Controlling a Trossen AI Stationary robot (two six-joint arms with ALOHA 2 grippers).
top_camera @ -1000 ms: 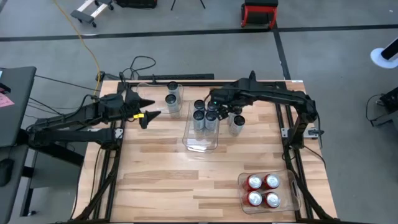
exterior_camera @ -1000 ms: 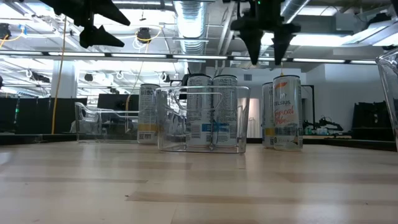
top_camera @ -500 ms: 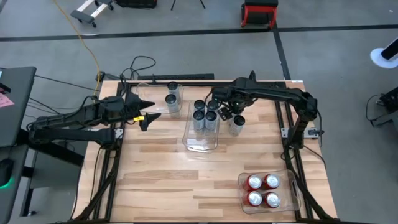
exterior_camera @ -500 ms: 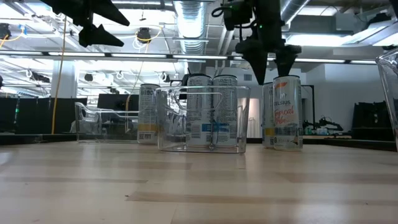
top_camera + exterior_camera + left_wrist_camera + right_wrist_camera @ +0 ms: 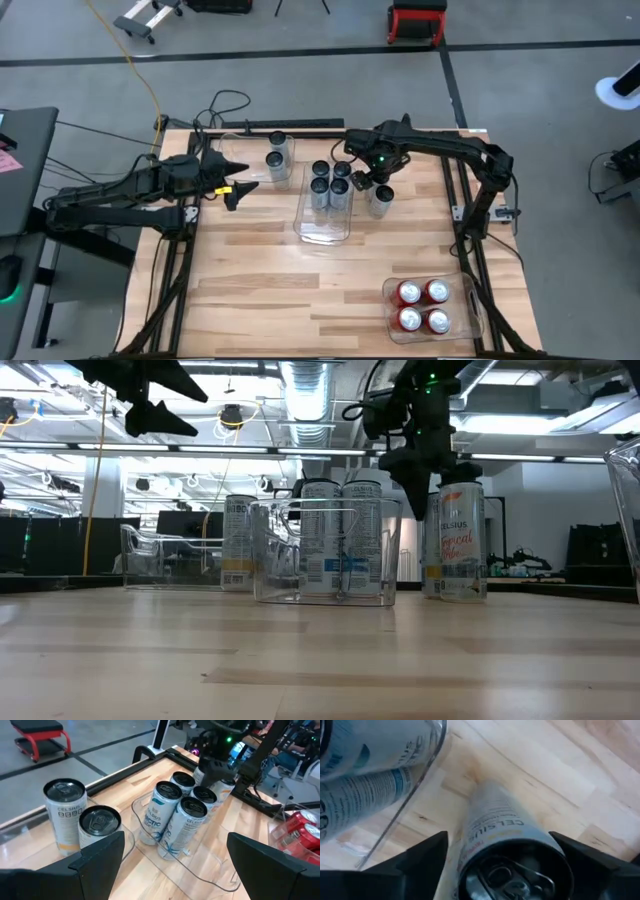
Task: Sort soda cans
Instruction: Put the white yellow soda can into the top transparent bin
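Note:
My right gripper (image 5: 366,180) (image 5: 428,478) points straight down, open, over a pale soda can (image 5: 502,827) that stands on the table just right of the middle clear bin (image 5: 322,228). Its fingers stand on either side of the can's black top without touching it. A second loose can (image 5: 380,200) (image 5: 461,540) with an orange label stands beside it. The middle bin holds several silver-grey, blue-labelled cans (image 5: 177,817). My left gripper (image 5: 242,177) (image 5: 150,400) hovers open, high over the table's left side.
Two more silver-grey cans (image 5: 278,157) (image 5: 80,820) stand at the far left by another clear bin (image 5: 160,555). A clear bin of several red cans (image 5: 421,306) sits at the near right corner. Bare wood lies across the table's middle and near left.
My right gripper has come down from above the middle bin's right side toward the loose can beside it, shifting a little toward the right edge and tipping until its fingers point straight down. Its fingers now reach the can's top. The cans have kept still.

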